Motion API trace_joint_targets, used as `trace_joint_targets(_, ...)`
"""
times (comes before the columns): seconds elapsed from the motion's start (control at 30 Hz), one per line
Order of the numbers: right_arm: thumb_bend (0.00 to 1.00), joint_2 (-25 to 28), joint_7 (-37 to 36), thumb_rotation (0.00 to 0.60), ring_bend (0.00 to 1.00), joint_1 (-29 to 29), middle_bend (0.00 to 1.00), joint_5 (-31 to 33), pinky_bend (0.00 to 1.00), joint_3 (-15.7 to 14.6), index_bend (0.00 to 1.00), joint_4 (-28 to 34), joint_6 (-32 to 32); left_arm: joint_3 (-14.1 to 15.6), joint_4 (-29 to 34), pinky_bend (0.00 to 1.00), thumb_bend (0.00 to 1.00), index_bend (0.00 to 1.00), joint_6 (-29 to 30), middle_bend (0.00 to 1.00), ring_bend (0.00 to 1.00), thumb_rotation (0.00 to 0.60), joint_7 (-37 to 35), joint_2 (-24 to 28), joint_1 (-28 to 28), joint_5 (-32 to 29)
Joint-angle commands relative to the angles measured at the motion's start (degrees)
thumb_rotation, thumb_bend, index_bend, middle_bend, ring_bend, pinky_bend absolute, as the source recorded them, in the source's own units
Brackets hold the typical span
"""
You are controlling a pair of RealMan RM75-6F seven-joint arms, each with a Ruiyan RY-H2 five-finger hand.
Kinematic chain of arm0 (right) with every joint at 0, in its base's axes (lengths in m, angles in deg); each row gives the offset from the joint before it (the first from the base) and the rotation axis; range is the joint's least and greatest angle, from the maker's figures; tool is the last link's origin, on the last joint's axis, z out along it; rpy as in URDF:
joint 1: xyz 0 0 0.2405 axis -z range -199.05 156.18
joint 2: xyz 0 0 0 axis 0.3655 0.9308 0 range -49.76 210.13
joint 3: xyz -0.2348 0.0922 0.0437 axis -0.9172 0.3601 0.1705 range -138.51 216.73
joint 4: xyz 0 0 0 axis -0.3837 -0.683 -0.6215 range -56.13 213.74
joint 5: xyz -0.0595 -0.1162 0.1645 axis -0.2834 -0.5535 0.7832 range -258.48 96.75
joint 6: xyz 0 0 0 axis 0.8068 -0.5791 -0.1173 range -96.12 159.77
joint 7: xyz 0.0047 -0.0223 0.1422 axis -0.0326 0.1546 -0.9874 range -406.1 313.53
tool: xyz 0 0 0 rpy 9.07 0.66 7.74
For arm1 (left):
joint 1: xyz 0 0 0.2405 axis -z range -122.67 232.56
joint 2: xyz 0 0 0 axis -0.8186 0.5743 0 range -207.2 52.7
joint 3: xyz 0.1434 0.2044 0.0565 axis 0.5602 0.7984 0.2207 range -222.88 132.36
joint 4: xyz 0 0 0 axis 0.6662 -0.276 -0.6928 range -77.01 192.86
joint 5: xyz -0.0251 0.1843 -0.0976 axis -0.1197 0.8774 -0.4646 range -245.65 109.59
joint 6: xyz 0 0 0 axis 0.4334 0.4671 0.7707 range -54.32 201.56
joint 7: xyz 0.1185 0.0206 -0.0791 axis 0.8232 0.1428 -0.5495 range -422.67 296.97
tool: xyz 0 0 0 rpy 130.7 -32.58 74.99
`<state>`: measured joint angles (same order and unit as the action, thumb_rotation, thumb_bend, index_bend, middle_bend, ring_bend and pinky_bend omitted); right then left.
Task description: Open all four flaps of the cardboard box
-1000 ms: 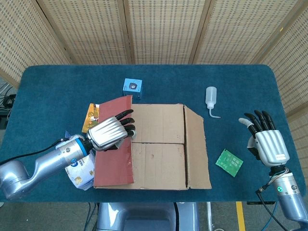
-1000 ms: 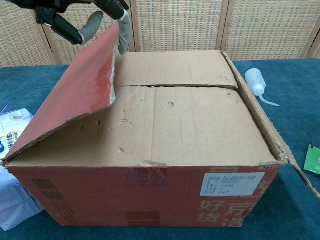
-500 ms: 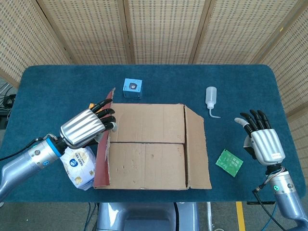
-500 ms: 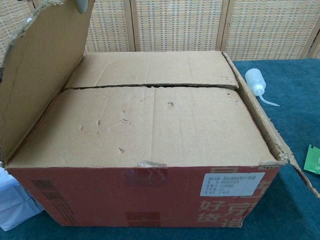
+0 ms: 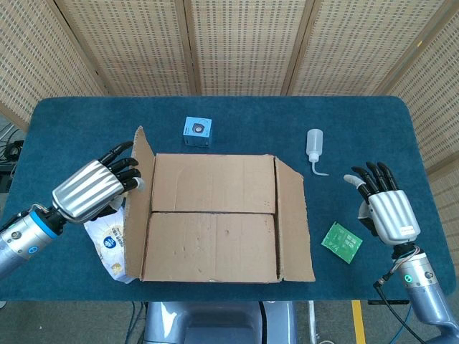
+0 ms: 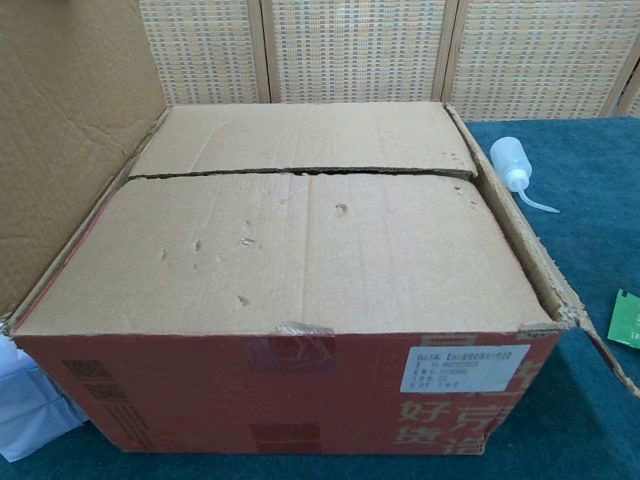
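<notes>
While the left hand [image 5: 93, 188] held curled fingers over the cardboard box's [image 5: 215, 218] raised flap [image 5: 136, 201], the right hand [image 5: 384, 208] hovered open, well apart.

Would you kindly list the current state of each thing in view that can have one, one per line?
cardboard box: upright on the table, partly opened.
left flap: raised and leaning outward.
right flap: folded outward, sloping down.
two inner flaps: flat and closed, meeting at a seam.
left hand: fingers over the left flap's inner side.
right hand: fingers apart, holding nothing.
squeeze bottle: lying on its side, capped.
</notes>
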<state>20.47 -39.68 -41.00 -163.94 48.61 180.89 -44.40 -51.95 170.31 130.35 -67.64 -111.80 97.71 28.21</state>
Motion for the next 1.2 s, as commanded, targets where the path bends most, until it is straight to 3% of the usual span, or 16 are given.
trace_joint_targets(0.03, 1.00, 0.05, 0.04, 0.600, 0.00, -0.10, 0.15, 0.05, 0.00, 0.02, 0.20, 0.17, 0.16, 0.30, -0.23, 0.00, 0.94, 0.41, 0.50, 0.41, 0.23, 0.522, -1.07, 1.44, -1.20, -0.45)
trace_joint_targets(0.33, 1.00, -0.21, 0.89, 0.600, 0.00, -0.82, 0.15, 0.19, 0.00, 0.24, 0.20, 0.69, 0.94, 0.61, -2.20, 0.00, 0.94, 0.41, 2.84, 0.41, 0.24, 0.522, -3.35, 4.25, -5.22, -2.55)
trace_joint_targets(0.67, 1.00, -0.52, 0.87, 0.600, 0.00, -0.72, 0.15, 0.33, 0.00, 0.14, 0.20, 0.59, 0.76, 0.81, -2.80, 0.00, 0.88, 0.41, -0.60, 0.41, 0.24, 0.522, -3.06, 3.12, -6.02, -4.70)
trace_joint_targets(0.73, 1.00, -0.54, 0.76, 0.600, 0.00, -0.61, 0.15, 0.32, 0.00, 0.04, 0.20, 0.51, 0.68, 0.38, -2.91, 0.00, 0.80, 0.41, -0.40, 0.39, 0.23, 0.527, -1.80, 1.76, -6.23, -5.91)
trace_joint_targets(0.9, 1.00, -0.61, 0.38, 0.600, 0.00, -0.17, 0.15, 0.20, 0.00, -0.32, 0.20, 0.24, 0.33, -1.12, -2.74, 0.00, 0.45, 0.29, 1.16, 0.23, 0.12, 0.542, 2.26, -2.80, -6.39, -9.14)
trace_joint_targets(1.07, 1.00, -0.78, 0.35, 0.600, 0.00, 0.06, 0.15, 0.15, 0.00, -0.53, 0.20, -0.06, 0.15, -1.91, -2.61, 0.00, 0.30, 0.14, 1.24, 0.10, 0.01, 0.543, 5.50, -6.19, -5.80, -10.83)
trace_joint_targets(1.2, 1.00, -0.90, 0.37, 0.600, 0.00, 0.18, 0.15, 0.03, 0.00, -0.70, 0.20, -0.23, 0.10, -2.66, -2.56, 0.00, 0.24, 0.06, 0.40, 0.01, 0.00, 0.545, 9.39, -9.34, -4.53, -12.48)
